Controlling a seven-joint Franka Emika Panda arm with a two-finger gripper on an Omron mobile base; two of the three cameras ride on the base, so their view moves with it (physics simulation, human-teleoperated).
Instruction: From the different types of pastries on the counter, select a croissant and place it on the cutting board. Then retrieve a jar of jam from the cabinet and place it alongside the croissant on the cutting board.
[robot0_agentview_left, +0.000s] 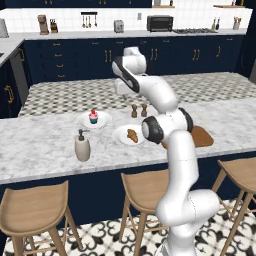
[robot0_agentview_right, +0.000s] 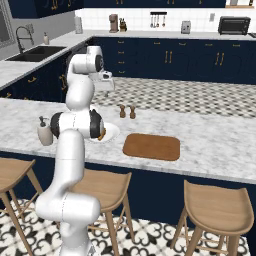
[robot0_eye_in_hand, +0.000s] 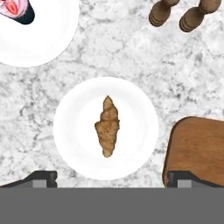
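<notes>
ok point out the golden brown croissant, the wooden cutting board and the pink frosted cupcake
golden brown croissant (robot0_eye_in_hand: 107, 127), hand view, middle of its body
brown wooden cutting board (robot0_agentview_right: 151, 146), right base view, centre of its top
pink frosted cupcake (robot0_agentview_left: 93, 117), left base view, its frosting

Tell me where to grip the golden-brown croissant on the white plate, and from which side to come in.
Take the golden-brown croissant across its thick middle, coming straight down from above. It lies flat and alone on the round white plate, long axis running up and down in the hand view, tapering at both tips. The fingers should probably close across the narrow width, on its two long sides.
</notes>
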